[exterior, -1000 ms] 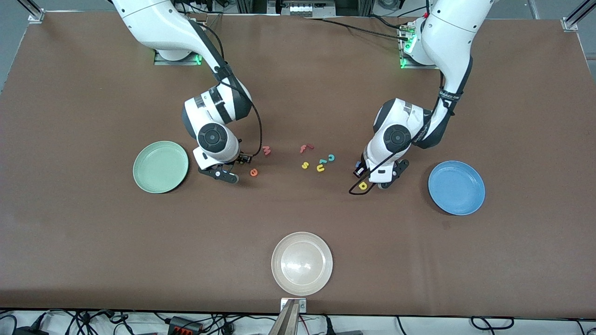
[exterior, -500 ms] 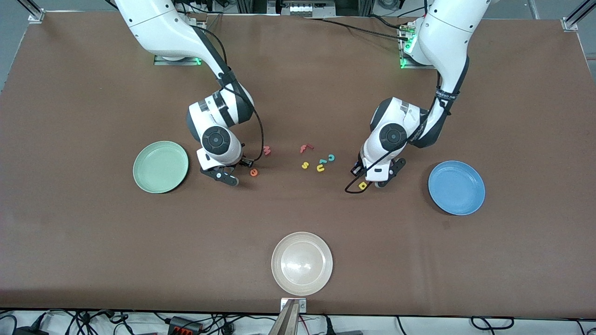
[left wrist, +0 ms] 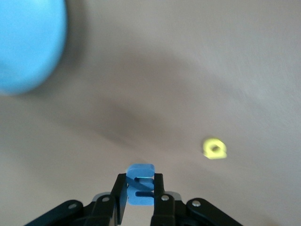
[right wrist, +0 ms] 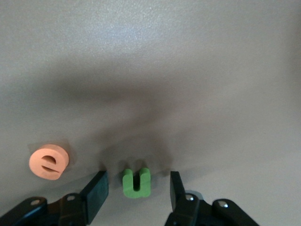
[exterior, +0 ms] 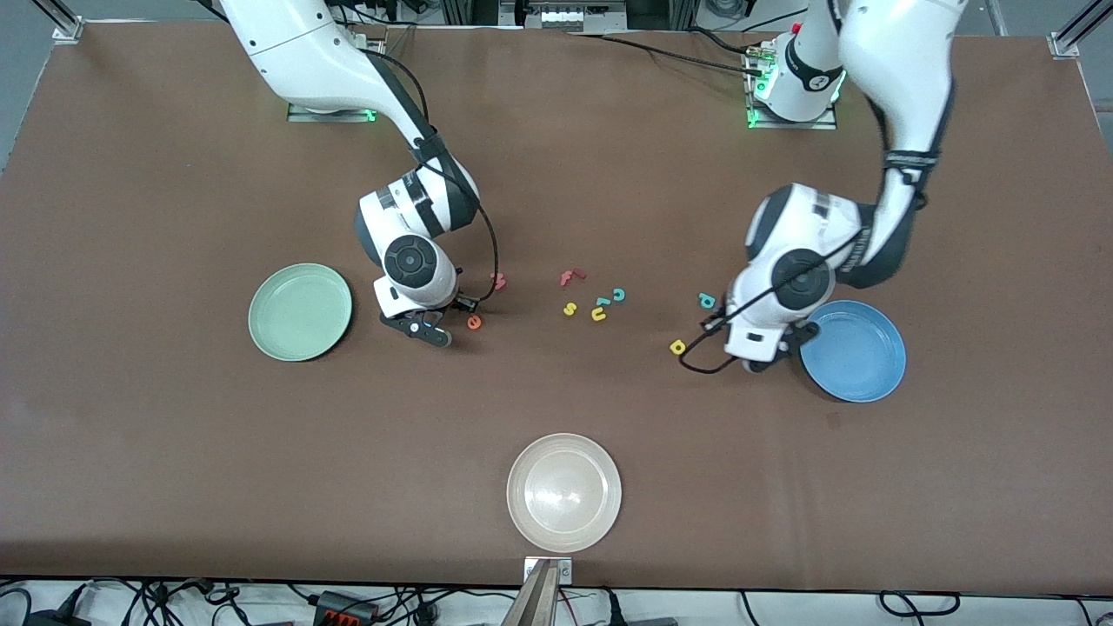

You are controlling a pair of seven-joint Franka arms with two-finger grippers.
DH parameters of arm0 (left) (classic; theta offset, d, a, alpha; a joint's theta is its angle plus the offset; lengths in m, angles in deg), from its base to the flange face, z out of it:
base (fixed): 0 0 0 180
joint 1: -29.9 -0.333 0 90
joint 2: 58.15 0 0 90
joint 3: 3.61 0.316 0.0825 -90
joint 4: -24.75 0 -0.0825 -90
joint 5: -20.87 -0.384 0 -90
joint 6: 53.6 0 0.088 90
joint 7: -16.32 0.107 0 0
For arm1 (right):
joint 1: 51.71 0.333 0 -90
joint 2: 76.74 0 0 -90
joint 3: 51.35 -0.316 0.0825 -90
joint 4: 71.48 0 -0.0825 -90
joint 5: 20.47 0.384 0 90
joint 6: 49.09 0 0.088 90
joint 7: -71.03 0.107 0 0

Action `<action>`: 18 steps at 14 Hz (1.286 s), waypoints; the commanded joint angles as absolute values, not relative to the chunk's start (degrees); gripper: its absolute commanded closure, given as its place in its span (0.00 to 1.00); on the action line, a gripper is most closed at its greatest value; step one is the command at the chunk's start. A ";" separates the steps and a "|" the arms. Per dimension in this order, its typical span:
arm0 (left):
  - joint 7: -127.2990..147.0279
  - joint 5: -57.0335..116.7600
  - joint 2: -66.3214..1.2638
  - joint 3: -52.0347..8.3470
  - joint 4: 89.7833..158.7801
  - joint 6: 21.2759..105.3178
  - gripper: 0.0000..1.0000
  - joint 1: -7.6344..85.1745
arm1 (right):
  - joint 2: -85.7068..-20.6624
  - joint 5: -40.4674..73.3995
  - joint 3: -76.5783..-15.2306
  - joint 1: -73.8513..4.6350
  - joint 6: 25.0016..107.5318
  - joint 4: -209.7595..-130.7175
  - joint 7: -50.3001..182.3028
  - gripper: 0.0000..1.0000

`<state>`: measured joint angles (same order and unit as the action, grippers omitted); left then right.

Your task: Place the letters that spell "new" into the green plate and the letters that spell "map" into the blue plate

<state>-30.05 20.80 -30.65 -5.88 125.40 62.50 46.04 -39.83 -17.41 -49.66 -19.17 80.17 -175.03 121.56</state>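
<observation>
My left gripper (left wrist: 141,184) is shut on the blue m (left wrist: 140,170) and hangs over the table beside the rim of the blue plate (exterior: 856,352). The yellow a (exterior: 677,347) and teal p (exterior: 707,301) lie on the table close by. My right gripper (right wrist: 137,188) is low over the table and open, with the green n (right wrist: 136,182) between its fingers and a gap on each side. The orange e (right wrist: 49,162) lies beside it, and the pinkish w (exterior: 498,280) is a little farther from the camera. The green plate (exterior: 300,311) holds nothing.
At mid-table lie a red f (exterior: 571,276), a yellow s (exterior: 569,309), a yellow u (exterior: 598,315) and a teal c (exterior: 618,294). A whitish-beige plate (exterior: 563,492) stands near the table's front edge.
The left gripper has closed on the blue m and carried it toward the blue plate, uncovering the teal p. The right hand has shifted slightly toward the orange e.
</observation>
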 commanded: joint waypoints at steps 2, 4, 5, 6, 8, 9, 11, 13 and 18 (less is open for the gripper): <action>-8.80 14.56 -30.29 -6.24 123.62 60.30 0.94 38.01 | -38.59 -16.86 -49.51 -18.57 81.69 -175.54 121.93 0.52; 5.95 13.05 -29.15 -6.59 123.71 62.14 0.93 32.21 | -38.59 -16.86 -49.51 -18.66 81.69 -175.37 121.31 0.63; 12.47 12.88 -27.49 -6.86 123.97 64.67 0.92 30.35 | -38.68 -16.95 -49.51 -18.66 81.69 -175.19 121.31 0.70; 16.54 12.87 -26.08 -6.86 124.58 67.74 0.89 29.38 | -38.94 -16.95 -49.51 -18.66 81.69 -175.02 121.22 0.76; 20.17 12.87 -24.58 -6.95 126.95 73.11 0.89 27.62 | -40.60 -16.95 -49.42 -19.01 80.99 -174.93 121.04 0.80; 20.88 12.87 -24.23 -6.86 128.35 75.66 0.88 27.61 | -41.92 -16.95 -49.07 -19.27 80.47 -175.01 120.17 0.80; 20.54 12.96 -24.22 -6.95 129.16 77.09 0.20 27.61 | -44.64 -17.13 -48.81 -20.85 76.70 -175.02 118.15 0.80; 20.89 12.96 -25.36 -7.12 128.37 76.48 0.00 28.13 | -47.46 -17.22 -47.93 -23.92 72.92 -175.28 112.46 0.80; 18.95 13.05 -27.92 -13.52 125.13 74.02 0.00 29.45 | -49.49 -17.92 -47.49 -36.39 64.30 -175.72 95.42 0.80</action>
<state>19.83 14.21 -26.67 -10.75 126.32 76.15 28.87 -49.06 -17.53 -46.72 -31.83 65.90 -174.27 101.21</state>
